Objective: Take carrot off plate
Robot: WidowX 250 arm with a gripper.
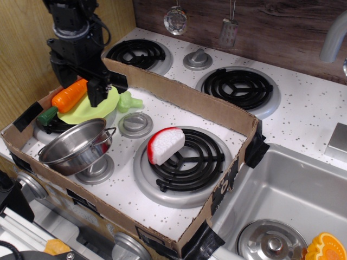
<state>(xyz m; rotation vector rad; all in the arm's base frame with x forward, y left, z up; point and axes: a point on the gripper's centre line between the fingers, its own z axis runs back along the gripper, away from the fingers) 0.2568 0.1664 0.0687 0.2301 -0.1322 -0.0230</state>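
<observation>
Speckled white toy stovetop (303, 116) fills the scene, with black coil burners, a wood-look backsplash behind and a steel sink (282, 200) at the right; a shallow cardboard tray (217, 111) fences off the near-left part of the cooktop. Inside it, at the far left, the plate (87, 111) lies flat, and the carrot (68, 95) rests across its left edge, orange body on the plate, dark green stem end pointing down-left past the rim; a steel bowl (76, 146) sits just in front of the plate, a small light-green piece (127, 101) just to its right, and a red-and-white toy food (165, 145) leans on the near burner, well apart. The gripper (81, 81) hangs directly over the carrot's far end, one dark finger (96, 91) reaching down on its right side; whether the jaws are parted or clenched cannot be told from this angle, nor whether they touch the carrot.

The carrot looks like hollow plastic; likely light, rigid, smooth and a little slippery, and apt to roll because of its taper. The thick orange middle seems the safest place to take hold, across its width; the narrow stem end would probably slip.
</observation>
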